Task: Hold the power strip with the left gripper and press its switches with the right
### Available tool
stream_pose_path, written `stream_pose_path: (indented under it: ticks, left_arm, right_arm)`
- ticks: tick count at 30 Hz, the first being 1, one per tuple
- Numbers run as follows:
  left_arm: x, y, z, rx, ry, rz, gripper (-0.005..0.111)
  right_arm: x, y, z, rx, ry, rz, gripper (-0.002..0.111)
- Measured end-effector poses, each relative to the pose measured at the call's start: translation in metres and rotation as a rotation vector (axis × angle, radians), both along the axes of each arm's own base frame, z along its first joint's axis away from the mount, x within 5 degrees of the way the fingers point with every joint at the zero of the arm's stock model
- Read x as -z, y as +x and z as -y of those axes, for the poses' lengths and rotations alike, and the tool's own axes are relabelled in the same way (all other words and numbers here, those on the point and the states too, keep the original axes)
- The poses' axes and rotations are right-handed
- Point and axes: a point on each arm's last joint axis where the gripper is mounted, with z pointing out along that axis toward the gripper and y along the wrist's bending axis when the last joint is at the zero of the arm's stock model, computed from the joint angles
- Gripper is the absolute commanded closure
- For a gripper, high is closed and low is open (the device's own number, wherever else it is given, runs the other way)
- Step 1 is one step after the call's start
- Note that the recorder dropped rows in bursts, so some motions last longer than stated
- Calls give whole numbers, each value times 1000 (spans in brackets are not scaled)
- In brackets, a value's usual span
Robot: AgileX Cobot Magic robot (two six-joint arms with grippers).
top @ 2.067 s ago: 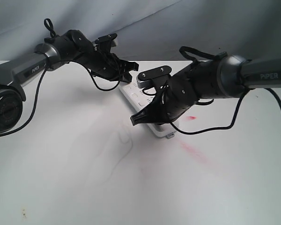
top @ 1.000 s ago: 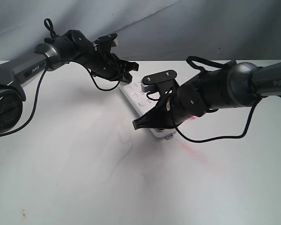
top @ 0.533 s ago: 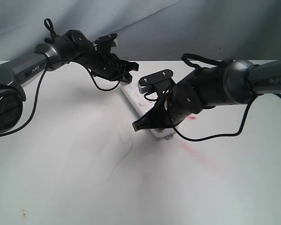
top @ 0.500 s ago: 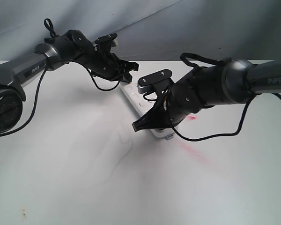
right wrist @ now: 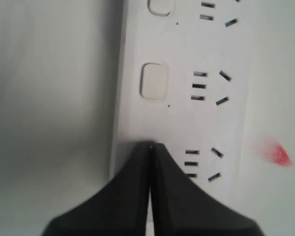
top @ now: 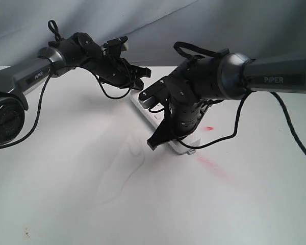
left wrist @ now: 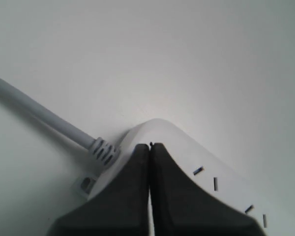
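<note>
1. White tabletop [top: 81, 199] fills the foreground of the exterior view. Faint red smears [top: 212, 167] lie on it toward 4 o'clock from the scene's centre.
2. My right gripper [top: 153, 144] comes next, its arm reaching in from 3 o'clock and the claw pointing down toward 7 o'clock. The fingers are clenched tight together with nothing between them.
3. In the right wrist view that closed tip [right wrist: 150, 144] sits on the face of the power strip [right wrist: 182, 118], close to one long edge and in line with the row of switches [right wrist: 154, 81]. One button is clear just past the tip and another is cut off by the frame. I cannot tell whether a button lies under my fingers.
4. In the exterior view the power strip [top: 147, 109] lies flat on the table, running from 11 o'clock to 5 o'clock. Its near end is beneath my right wrist.
5. At the strip's 11 o'clock end is my left gripper [top: 142, 80], its arm entering from 9 o'clock. The left wrist view shows the fingers [left wrist: 150, 147] pressed together, grasping nothing, with the tip on the rounded end.
6. The pale grey cord [left wrist: 39, 115] leaves that end, with a small tab [left wrist: 86, 184] just beside it.
7. Farthest, at 12 o'clock, hangs a blue-grey backdrop [top: 204, 25].
</note>
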Motion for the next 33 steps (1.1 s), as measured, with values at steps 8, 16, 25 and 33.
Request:
stream_pose_path:
  ticks: [8, 16, 25, 33]
  left_arm:
    - [0, 0, 0, 0, 0, 0, 107]
    - [0, 0, 0, 1, 1, 1, 107]
    - [0, 0, 0, 1, 1, 1, 107]
    - [0, 0, 0, 1, 1, 1, 107]
  right_arm:
    - [5, -1, -4, -30, -29, -9, 108]
    - [-9, -1, -1, 30, 21, 38, 108]
    - [-23, 10, 16, 165, 114, 107, 108]
    - [-43, 16, 10, 149, 240, 200, 108]
